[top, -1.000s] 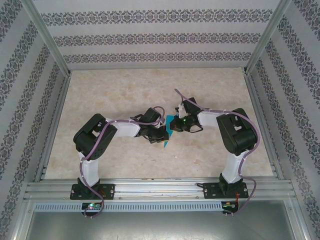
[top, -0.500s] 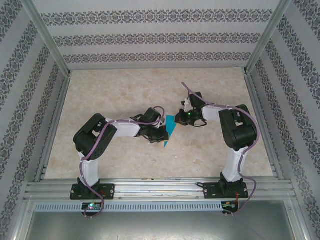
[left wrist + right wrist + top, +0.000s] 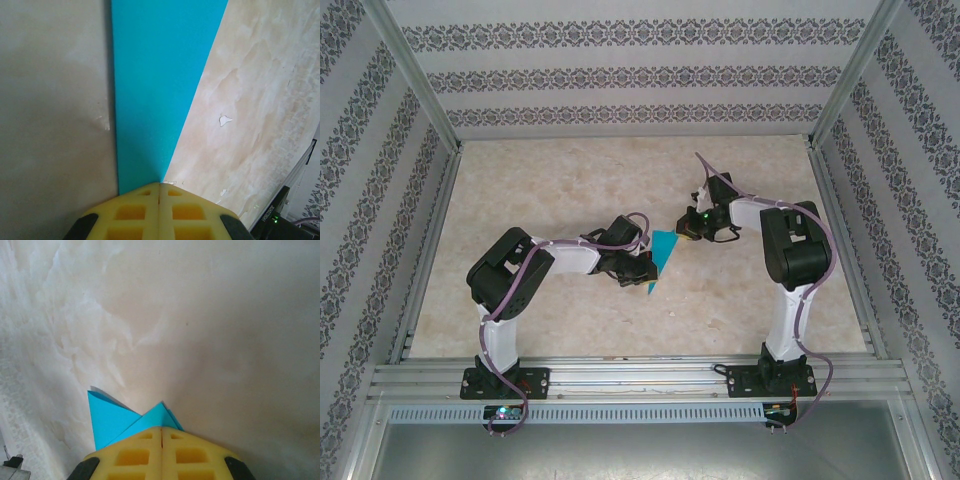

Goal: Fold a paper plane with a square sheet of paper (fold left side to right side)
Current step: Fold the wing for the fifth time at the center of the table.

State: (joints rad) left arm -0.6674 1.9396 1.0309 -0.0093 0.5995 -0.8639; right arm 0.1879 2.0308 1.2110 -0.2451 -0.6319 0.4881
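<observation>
1. The top external view is giving the whole layout. The teal paper (image 3: pixel 665 256) is lying near the middle of the marbled surface (image 3: pixel 570 190) as a folded, pointed shape, with its narrow tip toward the near edge. The left fingers (image 3: pixel 646 268) are sitting at its left edge and the right fingers (image 3: pixel 686 228) at its far right corner.
2. The left wrist view is adding detail that is too small to see from overhead. The paper (image 3: pixel 160 90) is running away from the camera as a long teal band and narrowing toward the tips. The yellow left fingers (image 3: pixel 154 192) are pressing together with no gap.
3. The right wrist view is showing two teal corners (image 3: pixel 112 422) in overlapping layers, peeking out from behind the tips. The right fingers (image 3: pixel 156 435) are likewise pressing together.
4. Each pair of fingers is covering the bit of paper nearest it. I cannot tell whether a tip is nipping an edge, pressing down on the sheet, or just meeting it.
5. A dark part with a green light (image 3: pixel 272 220) is being cut off at the corner of the left wrist view, and it is hard to identify.
</observation>
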